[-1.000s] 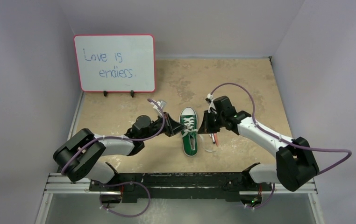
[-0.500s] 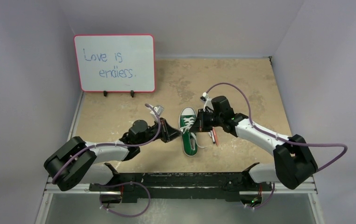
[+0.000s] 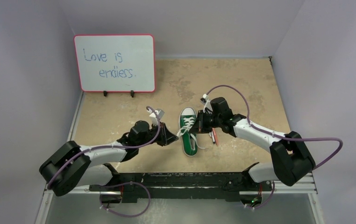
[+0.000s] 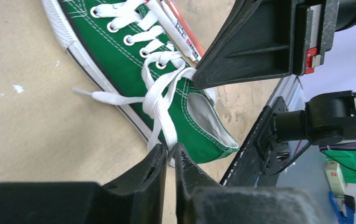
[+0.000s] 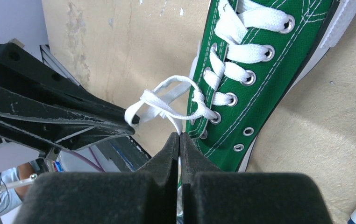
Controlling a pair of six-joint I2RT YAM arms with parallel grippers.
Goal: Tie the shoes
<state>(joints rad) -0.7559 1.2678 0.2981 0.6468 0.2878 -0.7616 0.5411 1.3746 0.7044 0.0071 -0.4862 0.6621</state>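
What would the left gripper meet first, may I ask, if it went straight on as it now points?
Beyond the white lace it pinches, the left gripper would likely meet the green sneaker, near its heel.

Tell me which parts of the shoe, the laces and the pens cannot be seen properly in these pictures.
- Shoe: toe cut off by the top edge in both wrist views.
- Pens: in the left wrist view, one end is hidden behind the right arm's jaws; in the right wrist view, they are cut off by the right edge.
- Laces: the gripped parts are hidden inside both arms' jaws in the wrist views; in the top view they are too small to tell any knot.
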